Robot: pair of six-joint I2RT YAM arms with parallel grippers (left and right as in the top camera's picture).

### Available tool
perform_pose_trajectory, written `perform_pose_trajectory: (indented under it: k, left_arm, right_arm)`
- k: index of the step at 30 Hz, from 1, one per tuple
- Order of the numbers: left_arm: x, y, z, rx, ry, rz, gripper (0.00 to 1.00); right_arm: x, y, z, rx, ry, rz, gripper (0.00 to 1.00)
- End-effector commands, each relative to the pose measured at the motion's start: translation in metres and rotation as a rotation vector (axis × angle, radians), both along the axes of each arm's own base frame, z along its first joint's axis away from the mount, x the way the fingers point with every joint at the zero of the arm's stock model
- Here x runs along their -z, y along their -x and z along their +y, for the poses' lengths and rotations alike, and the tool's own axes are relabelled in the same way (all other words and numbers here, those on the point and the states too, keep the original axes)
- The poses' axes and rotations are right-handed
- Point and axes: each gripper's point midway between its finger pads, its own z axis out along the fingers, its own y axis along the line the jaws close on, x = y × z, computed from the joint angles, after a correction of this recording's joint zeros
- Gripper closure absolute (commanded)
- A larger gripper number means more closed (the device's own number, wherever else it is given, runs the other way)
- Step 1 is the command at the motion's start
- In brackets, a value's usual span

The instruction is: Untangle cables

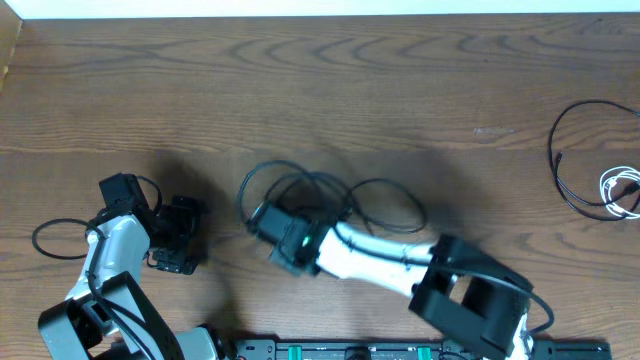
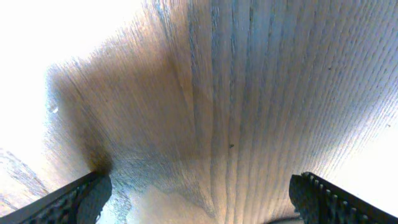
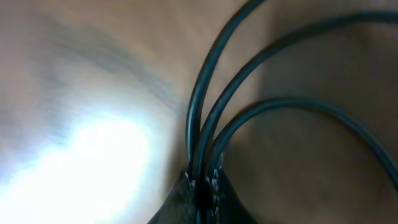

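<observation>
Near the table's point(image 1: 300, 80) middle, the right gripper point(image 3: 202, 179) is clamped on three strands of tangled black cables point(image 3: 194, 124). The left gripper point(image 2: 199, 190) stands spread wide.

The surface point(image 1: 300, 80) is brown wood. A tangle of black cables point(image 1: 320, 188) lies in the middle of it. Well apart, at the right edge, one more black cable point(image 1: 565, 122) lies in a big loop, with a small white cable point(image 1: 618, 186) just beside it.
</observation>
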Motion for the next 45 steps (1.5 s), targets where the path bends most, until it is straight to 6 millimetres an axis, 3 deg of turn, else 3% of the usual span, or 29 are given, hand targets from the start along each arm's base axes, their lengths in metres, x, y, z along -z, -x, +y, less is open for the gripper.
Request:
perform_pose_trajectory:
  k: [1,4,10,16,24,30,34,37,45]
  left_arm:
    - [0.008,0.009,0.013,-0.005,-0.071,0.048,0.02]
    - [0.008,0.009,0.013,-0.005,-0.071,0.048,0.02]
    - [0.008,0.009,0.013,-0.005,-0.071,0.048,0.02]
    - [0.008,0.009,0.013,-0.005,-0.071,0.048,0.02]
    - [0.008,0.009,0.013,-0.005,-0.071,0.048,0.02]
    - [0.008,0.009,0.013,-0.005,-0.071,0.048,0.02]
    - [0.008,0.009,0.013,-0.005,-0.071,0.048,0.02]
    - [0.008,0.009,0.013,-0.005,-0.071,0.048,0.02]
    - [0.008,0.009,0.013,-0.005,-0.071,0.048,0.02]
  right_arm:
    - [-0.020,-0.036,-0.017,0.002,0.055,-0.048,0.99]
    - [-0.038,-0.062,-0.030,0.011,0.096,-0.091,0.99]
    - [-0.061,-0.127,-0.082,0.116,0.251,-0.267,0.99]
    - [-0.067,-0.161,-0.128,0.236,0.304,-0.283,0.99]
    - [-0.044,-0.113,-0.119,0.148,0.141,0.079,0.96]
    - [-0.041,-0.072,-0.110,-0.111,0.102,0.235,0.89]
    - [-0.040,-0.062,-0.118,-0.231,0.144,0.253,0.79]
    - [-0.036,-0.058,-0.121,-0.299,0.159,0.254,0.66]
    - [-0.012,-0.061,-0.119,-0.401,0.144,0.187,0.44]
